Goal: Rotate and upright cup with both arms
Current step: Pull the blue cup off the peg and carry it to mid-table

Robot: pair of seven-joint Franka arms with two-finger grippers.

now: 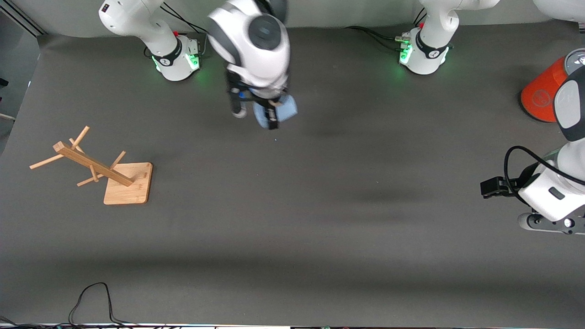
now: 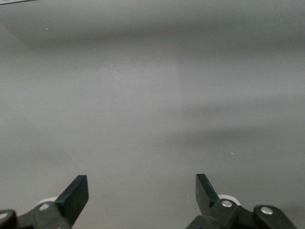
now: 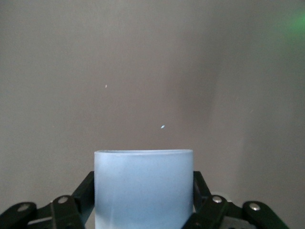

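Pale-blue cup (image 3: 143, 188), half hidden from front, fills right gripper (image 3: 143, 200).

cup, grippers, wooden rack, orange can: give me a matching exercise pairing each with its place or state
Things:
1. cup
2. left gripper
3. wooden rack
4. orange can

Places or states:
A. open and empty, over bare table
B. clamped between the right gripper fingers, off the table
C. at the left arm's end of the table
D. at the right arm's end of the table

Pairs: 1-B, 2-A, 3-D, 4-C
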